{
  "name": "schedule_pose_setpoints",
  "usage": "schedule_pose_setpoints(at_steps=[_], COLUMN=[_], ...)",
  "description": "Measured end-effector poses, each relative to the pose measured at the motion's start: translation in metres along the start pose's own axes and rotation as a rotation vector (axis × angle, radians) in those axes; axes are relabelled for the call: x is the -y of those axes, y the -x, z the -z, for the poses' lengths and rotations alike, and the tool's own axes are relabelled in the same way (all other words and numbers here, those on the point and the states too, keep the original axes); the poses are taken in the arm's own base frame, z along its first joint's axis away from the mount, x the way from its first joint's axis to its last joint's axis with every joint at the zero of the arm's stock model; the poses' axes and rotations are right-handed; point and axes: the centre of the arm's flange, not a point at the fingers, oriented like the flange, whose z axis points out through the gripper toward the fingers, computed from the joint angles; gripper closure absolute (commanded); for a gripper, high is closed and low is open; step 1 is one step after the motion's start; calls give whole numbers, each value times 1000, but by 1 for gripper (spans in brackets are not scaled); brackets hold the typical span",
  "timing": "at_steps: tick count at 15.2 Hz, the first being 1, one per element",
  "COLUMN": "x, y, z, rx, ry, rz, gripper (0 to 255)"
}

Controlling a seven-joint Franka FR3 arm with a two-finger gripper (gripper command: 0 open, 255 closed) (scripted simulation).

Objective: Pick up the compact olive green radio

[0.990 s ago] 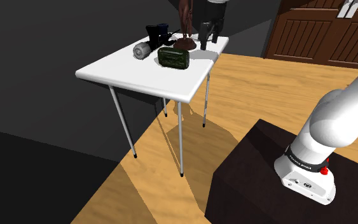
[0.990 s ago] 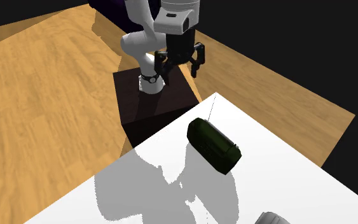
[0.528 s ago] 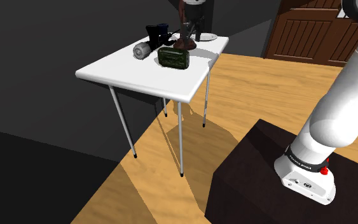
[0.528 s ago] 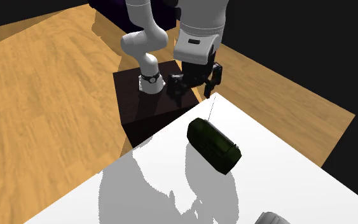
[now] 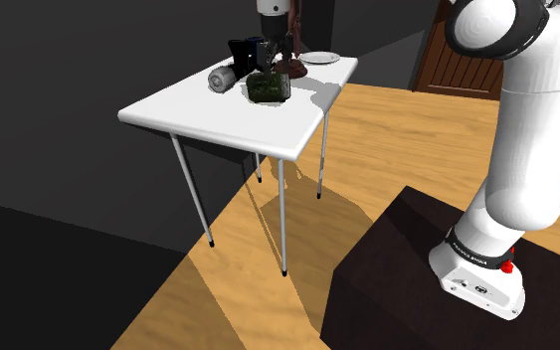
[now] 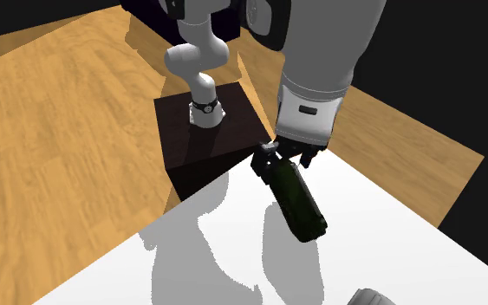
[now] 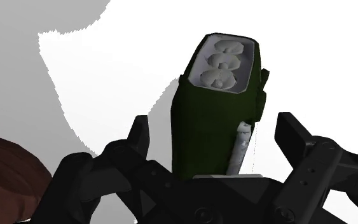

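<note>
The claw point(image 6: 283, 158) hangs low over the white worktop point(image 5: 198, 114) with its fingers point(image 7: 139, 137) apart, one on each side of the dark green radio point(image 7: 212, 121) and neither touching it. The radio rests on the worktop toward its far side in the shoulder view, just right of a grey cylinder point(image 5: 222, 79). It is near a brown object point(image 5: 293, 69), with a white plate point(image 5: 319, 58) beyond.
</note>
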Motion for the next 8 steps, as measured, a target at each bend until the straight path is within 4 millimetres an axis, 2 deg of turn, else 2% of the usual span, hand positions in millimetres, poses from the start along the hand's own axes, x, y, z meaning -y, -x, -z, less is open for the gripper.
schedule_pose_setpoints(at_steps=[6, 7, 8], x=[3, 3, 2], y=[-3, -3, -3], z=[-28, -30, -31], rx=[0, -2, -5], ry=[1, 1, 1], rz=[0, 0, 0], gripper=[0, 255, 255])
